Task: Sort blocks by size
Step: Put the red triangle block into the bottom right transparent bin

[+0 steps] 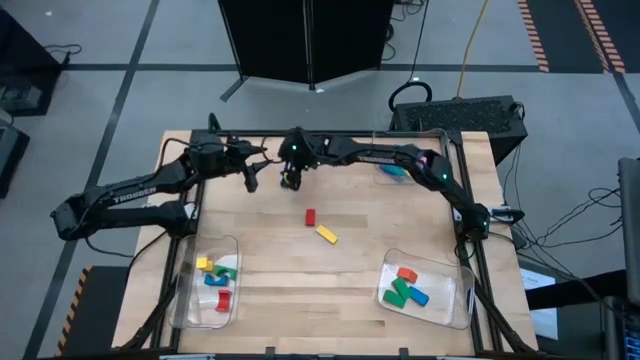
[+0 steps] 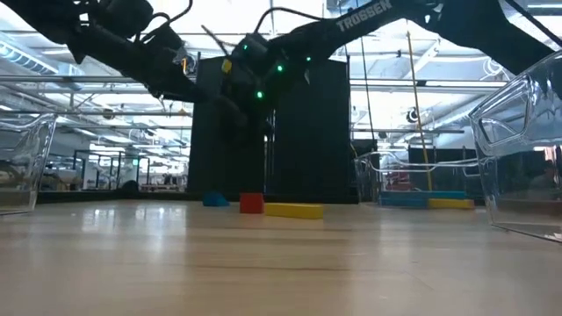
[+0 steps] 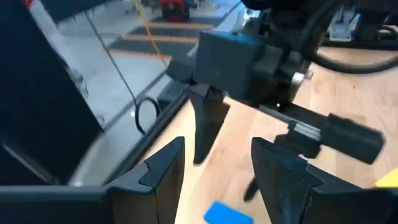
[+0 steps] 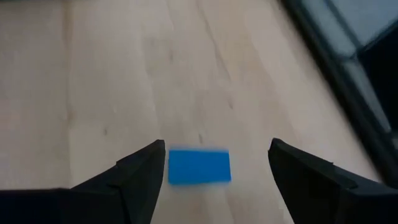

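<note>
From above, both grippers meet at the table's far edge, right gripper (image 1: 291,180) over a blue block (image 1: 287,183), left gripper (image 1: 250,178) beside it, empty. Right wrist: jaws wide, well above the block (image 4: 199,166), probably lining up a grab. Left wrist: jaws partly open, nothing held, block (image 3: 228,213) just ahead.

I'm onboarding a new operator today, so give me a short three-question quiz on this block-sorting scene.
1. True or false: the right gripper is open, with a blue block on the table between its fingers.
2. Which loose blocks lie mid-table?
A. a red block and a yellow block
B. two green blocks
C. one pink block
3. Fill in: the left gripper is open and holds ____.

Key: 1 false; 2 A; 3 nothing.
</note>
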Robot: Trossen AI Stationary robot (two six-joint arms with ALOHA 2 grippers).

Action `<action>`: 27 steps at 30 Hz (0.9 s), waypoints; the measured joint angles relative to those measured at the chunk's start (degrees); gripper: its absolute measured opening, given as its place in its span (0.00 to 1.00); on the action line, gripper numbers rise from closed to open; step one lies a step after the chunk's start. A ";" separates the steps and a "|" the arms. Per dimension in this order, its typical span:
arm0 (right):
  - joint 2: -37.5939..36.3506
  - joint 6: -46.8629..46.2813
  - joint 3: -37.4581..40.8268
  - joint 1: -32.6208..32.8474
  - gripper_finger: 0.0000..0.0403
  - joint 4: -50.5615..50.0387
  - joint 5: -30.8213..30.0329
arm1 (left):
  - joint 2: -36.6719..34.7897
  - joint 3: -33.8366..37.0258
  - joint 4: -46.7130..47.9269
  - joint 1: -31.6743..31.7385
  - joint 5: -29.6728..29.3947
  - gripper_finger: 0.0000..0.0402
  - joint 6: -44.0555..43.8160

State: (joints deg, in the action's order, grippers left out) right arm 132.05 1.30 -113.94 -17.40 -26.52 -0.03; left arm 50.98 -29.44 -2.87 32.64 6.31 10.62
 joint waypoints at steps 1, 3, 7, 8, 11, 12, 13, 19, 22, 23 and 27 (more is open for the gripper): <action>0.19 -0.04 -0.18 -0.08 0.69 -1.73 -0.03 | 0.04 -0.06 0.73 0.24 -0.06 0.47 -1.45; 0.42 0.07 -0.01 -0.19 0.69 -6.72 -0.04 | 0.47 -0.04 1.90 0.53 -0.15 0.47 -6.04; -0.63 0.39 -0.01 -0.19 0.69 -13.39 -0.05 | 4.14 -0.08 3.60 0.31 -0.32 0.47 -12.60; -1.17 0.47 -0.06 -0.20 0.69 -14.46 -0.05 | 5.64 -0.07 3.28 0.19 -0.33 0.47 -13.85; -2.31 1.40 -0.12 -0.27 0.69 -18.74 0.02 | 11.11 -0.08 2.25 -0.35 -0.37 0.47 -17.01; -2.65 1.87 -0.11 -0.27 0.69 -20.13 0.02 | 12.99 -0.08 1.17 -0.56 -0.39 0.47 -17.84; -3.02 2.44 -0.09 -0.29 0.69 -21.73 0.02 | 14.61 -0.08 0.31 -0.84 -0.41 0.47 -18.57; -6.02 5.41 -0.05 -0.45 0.69 -32.21 0.58 | 20.80 -0.07 -4.09 -2.77 -0.47 0.47 -19.36; -7.75 7.56 3.35 -0.34 0.69 -31.29 4.93 | 21.14 -0.06 -3.73 -3.42 -0.50 0.47 -19.33; -8.30 8.32 5.43 -0.17 0.69 -29.68 7.72 | 21.14 -0.06 -3.55 -3.56 -0.50 0.47 -19.27; -11.02 7.15 17.41 1.55 0.69 -20.98 15.06 | 20.02 -0.04 -0.82 -3.91 -0.50 0.47 -18.83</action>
State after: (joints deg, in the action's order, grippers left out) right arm 121.03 8.45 -96.53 -15.85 -47.50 15.03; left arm 71.00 -29.47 -3.69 28.73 5.80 -8.21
